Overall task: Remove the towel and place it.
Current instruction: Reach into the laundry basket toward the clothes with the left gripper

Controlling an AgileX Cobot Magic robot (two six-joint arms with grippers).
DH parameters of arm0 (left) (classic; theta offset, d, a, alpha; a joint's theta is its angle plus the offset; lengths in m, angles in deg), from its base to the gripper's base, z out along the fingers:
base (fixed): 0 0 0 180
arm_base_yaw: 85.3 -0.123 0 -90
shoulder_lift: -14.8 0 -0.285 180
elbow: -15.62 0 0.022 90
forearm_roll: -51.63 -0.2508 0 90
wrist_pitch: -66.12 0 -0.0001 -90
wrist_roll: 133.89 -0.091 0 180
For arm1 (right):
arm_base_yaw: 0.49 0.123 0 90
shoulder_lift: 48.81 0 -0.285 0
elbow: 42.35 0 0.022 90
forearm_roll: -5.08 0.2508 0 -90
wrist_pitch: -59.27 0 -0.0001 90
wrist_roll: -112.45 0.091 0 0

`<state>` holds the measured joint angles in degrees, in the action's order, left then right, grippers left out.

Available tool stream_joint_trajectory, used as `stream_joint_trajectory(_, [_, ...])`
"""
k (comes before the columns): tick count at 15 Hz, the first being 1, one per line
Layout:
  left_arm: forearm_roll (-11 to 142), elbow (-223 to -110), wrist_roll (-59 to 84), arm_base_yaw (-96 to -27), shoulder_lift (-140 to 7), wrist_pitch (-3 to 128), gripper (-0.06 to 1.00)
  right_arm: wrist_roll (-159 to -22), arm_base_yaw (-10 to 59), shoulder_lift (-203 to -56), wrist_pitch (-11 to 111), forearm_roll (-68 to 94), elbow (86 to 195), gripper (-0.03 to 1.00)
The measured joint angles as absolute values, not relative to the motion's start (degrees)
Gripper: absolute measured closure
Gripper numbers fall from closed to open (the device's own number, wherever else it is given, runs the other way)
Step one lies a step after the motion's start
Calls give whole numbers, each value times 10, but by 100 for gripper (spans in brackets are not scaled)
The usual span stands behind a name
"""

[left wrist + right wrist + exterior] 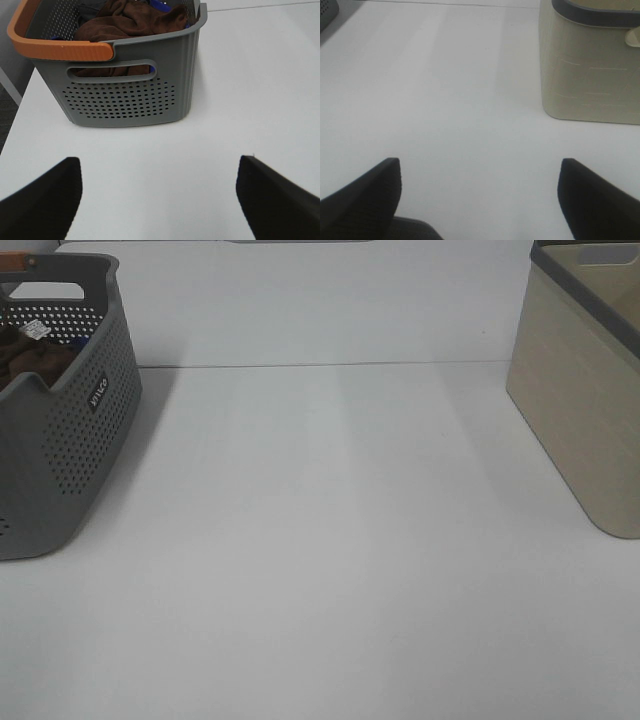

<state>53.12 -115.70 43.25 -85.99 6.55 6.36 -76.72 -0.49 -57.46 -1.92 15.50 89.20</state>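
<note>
Towel [127, 20] lies crumpled inside the grey basket [70, 450] at the upper left of the exterior high frame, not yet lifted. The beige bin [585, 410] stands at upper right, well apart, and is judged the likely destination. Left gripper [157, 167] faces the basket, fingers spread wide and holding nothing, apparently staged for the reach. Right gripper [480, 167] is likewise spread and unladen, facing the bin.

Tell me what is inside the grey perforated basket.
A crumpled brown towel lies heaped in the grey perforated basket, with a blue item and a dark cloth at its edges. Whatever lies beneath the towel is covered.
</note>
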Motion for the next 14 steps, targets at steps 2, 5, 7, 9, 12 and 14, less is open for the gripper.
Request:
stream_joint_trajectory(2, [531, -1157, 432, -860, 66, 64, 14, -767, -5, -575, -19, 155, 892, 16])
stream_joint_trajectory(5, [531, -1157, 432, -860, 66, 64, 14, -767, -5, -575, -19, 155, 892, 16])
stream_joint_trajectory(7, [531, -1157, 432, -860, 66, 64, 14, -767, -5, -575, -19, 155, 892, 16])
stream_joint_trajectory(9, [531, -1157, 432, -860, 66, 64, 14, -767, -5, -575, -19, 155, 892, 16])
stream_joint_trajectory(12, [531, -1157, 432, -860, 66, 64, 14, -767, -5, -575, -19, 155, 892, 16])
stream_joint_trajectory(14, [531, -1157, 432, -860, 66, 64, 14, -767, -5, -575, -19, 155, 892, 16])
